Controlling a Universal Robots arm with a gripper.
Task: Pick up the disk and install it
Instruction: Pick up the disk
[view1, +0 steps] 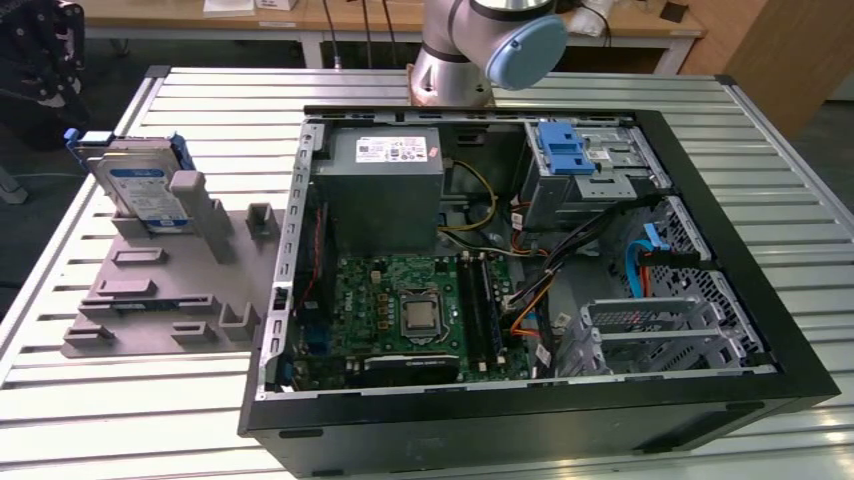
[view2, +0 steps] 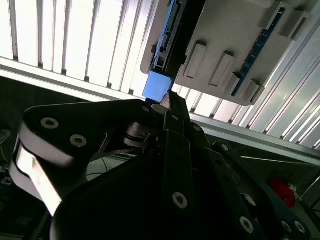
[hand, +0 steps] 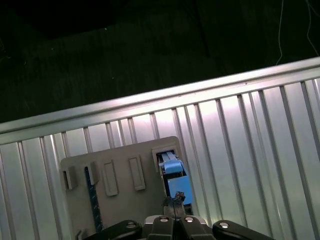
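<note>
- Disk (view1: 140, 190) and everything else here sits on a ribbed metal table (view1: 120, 420), which is the biggest thing around.
- Next up is the open black PC case (view1: 507, 420), lying on its side just beside the grey holder (view1: 147, 290), on the exterior view's right of it. You can see right into it: motherboard, cables and drive cages.
- The robot arm's base (view1: 467, 50) stands past the case, well apart from the holder.
- The grey holder is a flat plate with slots and pegs, lying flat on the table.
- The disk stands upright on edge in a slot at the holder's end, on the same side of the table as the arm base. Its blue-and-white label faces out and it has blue rails on its edges. Both wrist views catch it edge-on, blue end up (hand: 175, 175) (view2: 159, 85).
- Gripper (hand: 175, 201) (view2: 169, 97): the jaws look pinched together with nothing in them, and it points toward the holder's disk end.
</note>
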